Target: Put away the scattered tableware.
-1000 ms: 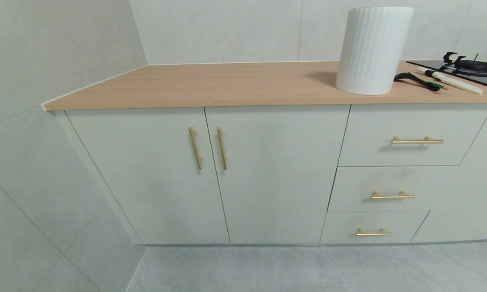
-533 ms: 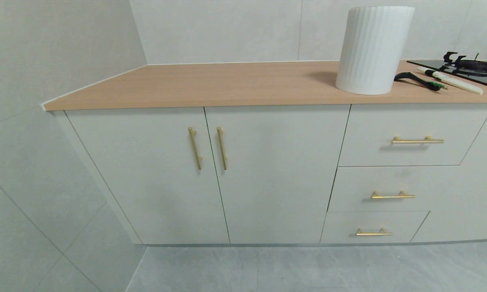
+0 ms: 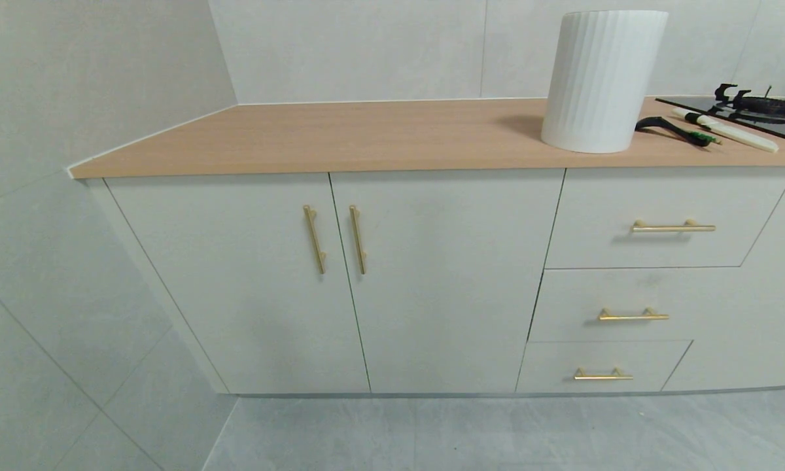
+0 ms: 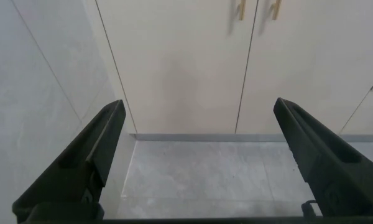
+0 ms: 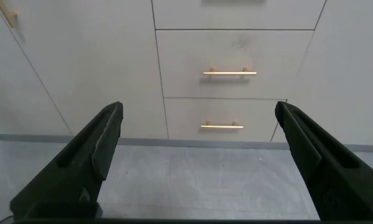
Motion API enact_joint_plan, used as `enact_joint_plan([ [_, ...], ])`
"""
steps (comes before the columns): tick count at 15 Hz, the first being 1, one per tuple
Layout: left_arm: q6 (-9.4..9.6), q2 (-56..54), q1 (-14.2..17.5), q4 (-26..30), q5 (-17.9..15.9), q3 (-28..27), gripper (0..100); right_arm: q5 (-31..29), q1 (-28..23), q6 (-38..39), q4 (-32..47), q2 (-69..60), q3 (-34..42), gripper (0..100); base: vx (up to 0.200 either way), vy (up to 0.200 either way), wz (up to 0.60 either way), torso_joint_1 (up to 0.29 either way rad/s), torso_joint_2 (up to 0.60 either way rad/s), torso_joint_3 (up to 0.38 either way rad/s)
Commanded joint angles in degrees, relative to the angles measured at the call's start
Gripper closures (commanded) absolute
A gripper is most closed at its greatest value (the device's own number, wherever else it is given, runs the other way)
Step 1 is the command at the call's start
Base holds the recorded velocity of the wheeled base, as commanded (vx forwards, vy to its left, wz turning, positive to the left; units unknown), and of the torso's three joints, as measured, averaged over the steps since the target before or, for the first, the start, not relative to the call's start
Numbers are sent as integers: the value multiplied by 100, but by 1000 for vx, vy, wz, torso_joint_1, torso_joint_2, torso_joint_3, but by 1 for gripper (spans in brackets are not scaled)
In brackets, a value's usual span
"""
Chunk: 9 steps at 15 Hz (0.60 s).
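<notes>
Left gripper (image 4: 196, 162) and right gripper (image 5: 199, 162) hung empty, jaws wide; reaching utensils (image 3: 732, 132) beside the white holder (image 3: 602, 82) likely meant moving right.

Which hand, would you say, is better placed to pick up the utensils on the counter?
Right, likely: the right hand faces the drawers, below the utensils at the counter's right end.

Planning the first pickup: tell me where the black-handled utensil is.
The black-handled utensil lies on the wooden countertop, at the head view's right, between the white ribbed container and a cream-handled utensil beside the hob.
</notes>
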<state>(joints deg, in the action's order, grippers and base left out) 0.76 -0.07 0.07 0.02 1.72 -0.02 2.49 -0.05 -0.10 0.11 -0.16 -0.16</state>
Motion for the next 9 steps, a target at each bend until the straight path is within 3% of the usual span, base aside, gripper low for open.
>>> enact_joint_plan([
  [1,-76,7,1,6,4,2,0,-3,-4,-8,24,16,7,0,0,0,0,0,0,0],
  [9,-102,7,1,6,4,2,0,24,5,-8,24,16,-2,0,0,0,0,0,0,0],
])
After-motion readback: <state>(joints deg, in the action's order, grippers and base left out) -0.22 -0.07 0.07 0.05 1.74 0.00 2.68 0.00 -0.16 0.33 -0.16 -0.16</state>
